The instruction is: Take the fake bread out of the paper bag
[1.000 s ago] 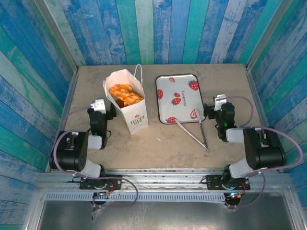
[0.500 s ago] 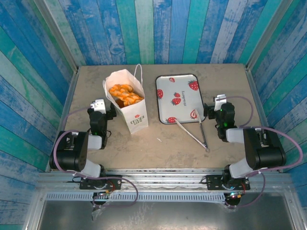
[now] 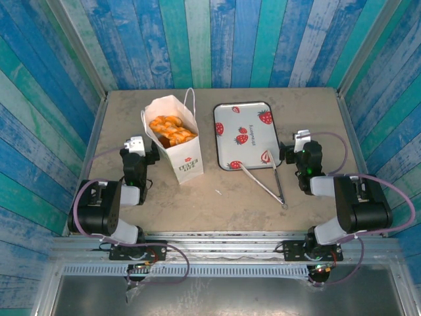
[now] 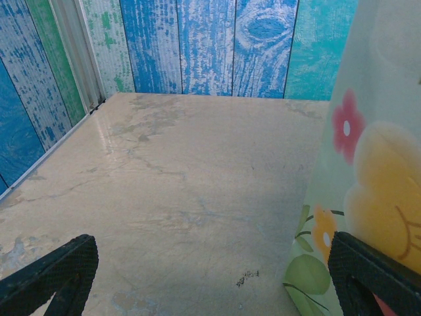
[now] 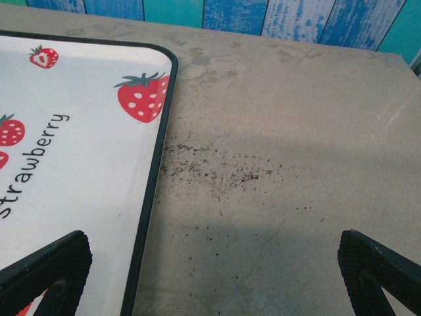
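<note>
Change since earlier frames: nothing is shifting; both arms are keeping the same folded poses, and every object is lying where it was.
Meaning for the task: extraction is not yet starting; all the work is probably still waiting ahead.
Top view, paper bag: standing upright and open-mouthed on the surface, left of centre, with its handles rising at the far side.
Top view, fake bread: sitting inside the bag mouth as a golden-orange heap, none of it lying outside.
Top view, tray: lying just right of the bag and carrying no bread, with metal tongs resting at its near edge.
Top view, left end effector: waiting just left of the bag.
Top view, right end effector: waiting just right of the tray.
Left wrist view, left end effector: standing released, with its fingers spread wide and grasping nothing; the bag's flower-printed side is rising close to the right finger, and contact is unclear.
Right wrist view, right end effector: standing released and grasping nothing, with its fingers straddling the tray's black rim and bare surface.
</note>
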`<state>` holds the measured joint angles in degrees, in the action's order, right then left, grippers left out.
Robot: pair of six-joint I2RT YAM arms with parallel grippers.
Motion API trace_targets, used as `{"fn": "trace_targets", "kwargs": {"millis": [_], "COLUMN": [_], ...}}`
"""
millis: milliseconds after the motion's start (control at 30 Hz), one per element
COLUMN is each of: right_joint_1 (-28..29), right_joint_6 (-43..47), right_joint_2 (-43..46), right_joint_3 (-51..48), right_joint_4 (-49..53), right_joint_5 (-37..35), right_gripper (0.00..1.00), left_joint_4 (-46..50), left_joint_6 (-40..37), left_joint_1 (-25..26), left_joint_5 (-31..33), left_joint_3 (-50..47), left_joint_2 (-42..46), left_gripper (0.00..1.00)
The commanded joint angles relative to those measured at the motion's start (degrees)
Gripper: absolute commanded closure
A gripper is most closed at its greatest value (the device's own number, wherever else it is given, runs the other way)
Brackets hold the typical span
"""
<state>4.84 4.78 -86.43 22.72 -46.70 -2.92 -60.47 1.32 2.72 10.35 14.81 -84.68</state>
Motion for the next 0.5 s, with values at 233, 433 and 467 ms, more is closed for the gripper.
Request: {"fn": "trace_targets", "kwargs": {"millis": [233,433,467], "right_joint_1": [-0.33,-0.31,-0.29], "right_joint_6": [0.30,0.32,0.27], "right_joint_2": [-0.40,-0.27,-0.31], "right_joint_3": [1.19,1.08,1.03], "right_joint_4": [-0.06,-0.19,-0.17], "right_joint_5": [0.27,0.28,0.29], "right_gripper": [0.00,0.00,0.00], "left_joint_4": [-1.08,-0.91,-0.25], "left_joint_6": [0.35,0.58,0.78], "left_joint_1": [-0.17,-0.17,-0.17], "left_joint_5": [0.24,0.75,1.02], "left_joint_3": [0.79,0.83,0.87], "left_joint_2": [-1.52,-1.02,-0.63], "left_gripper": [0.06,0.06,0.06]}}
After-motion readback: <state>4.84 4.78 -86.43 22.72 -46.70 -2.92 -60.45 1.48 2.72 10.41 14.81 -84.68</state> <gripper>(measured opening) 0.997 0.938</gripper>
